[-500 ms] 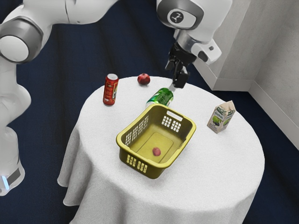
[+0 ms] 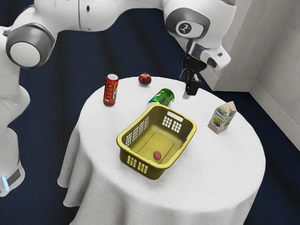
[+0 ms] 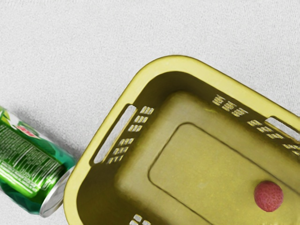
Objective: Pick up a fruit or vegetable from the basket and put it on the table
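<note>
Over table (image 2: 220, 168), fingers (image 2: 189, 91): apart or together, cannot tell; wrist view crops basket (image 3: 178, 63) holding 1 fruit (image 3: 268, 196).

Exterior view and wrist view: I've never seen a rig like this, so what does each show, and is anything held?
The machine is a single white robot arm with a black hand. The exterior view is taken from beside the arm; the wrist view comes from a camera on that hand, looking down into the yellow basket. In the basket lies a small red fruit. Around it on the white table are a green can on its side, an upright red can, another red fruit and a carton. I see nothing held.
</note>
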`<state>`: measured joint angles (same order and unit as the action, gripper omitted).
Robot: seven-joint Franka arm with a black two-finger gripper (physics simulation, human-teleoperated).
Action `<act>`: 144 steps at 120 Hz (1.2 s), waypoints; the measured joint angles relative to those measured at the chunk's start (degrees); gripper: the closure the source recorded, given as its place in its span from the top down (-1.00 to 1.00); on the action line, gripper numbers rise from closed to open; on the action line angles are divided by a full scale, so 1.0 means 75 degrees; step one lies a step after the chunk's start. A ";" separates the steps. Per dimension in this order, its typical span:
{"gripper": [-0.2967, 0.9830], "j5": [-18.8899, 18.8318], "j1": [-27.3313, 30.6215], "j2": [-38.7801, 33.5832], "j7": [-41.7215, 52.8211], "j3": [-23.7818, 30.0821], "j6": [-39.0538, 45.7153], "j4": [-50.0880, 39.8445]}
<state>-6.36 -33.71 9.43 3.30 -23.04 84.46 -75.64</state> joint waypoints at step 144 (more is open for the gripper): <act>0.54 0.1608 -0.0591 -0.0829 0.4068 -0.0021 0.2504 -0.4006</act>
<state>5.70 -38.14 3.21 33.81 -23.20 103.24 -105.69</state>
